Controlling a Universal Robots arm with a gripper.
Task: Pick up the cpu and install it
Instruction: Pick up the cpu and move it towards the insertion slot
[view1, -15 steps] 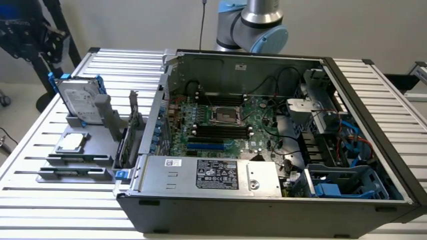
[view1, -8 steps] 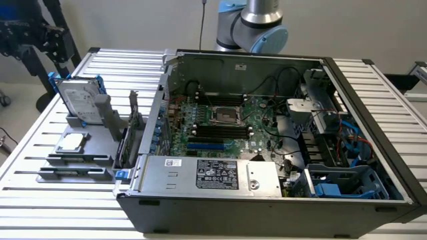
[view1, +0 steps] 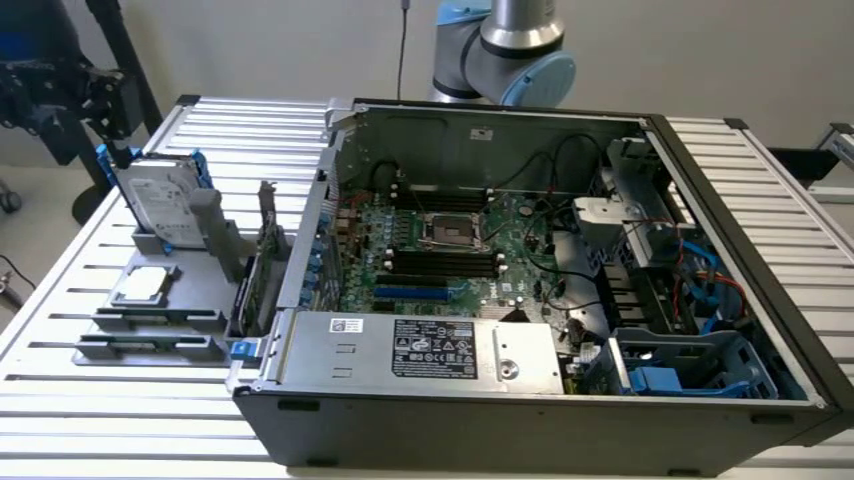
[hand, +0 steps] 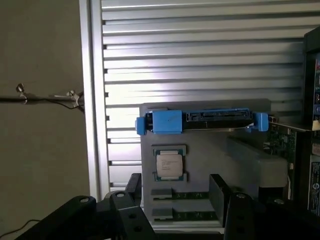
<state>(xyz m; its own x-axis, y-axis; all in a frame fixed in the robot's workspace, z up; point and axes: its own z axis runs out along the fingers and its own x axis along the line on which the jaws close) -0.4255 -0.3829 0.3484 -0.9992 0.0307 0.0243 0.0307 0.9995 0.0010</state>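
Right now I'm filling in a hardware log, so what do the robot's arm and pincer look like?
The arm is dark, with a patch of blue above the pincer. The pincer is matte black, built from flat linkage bars with round pivot pins and two straight dark fingers. No markings are readable on either.

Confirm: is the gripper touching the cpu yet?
Apart. Wrist view: grey holder shows between the cpu and the open gripper on both sides.
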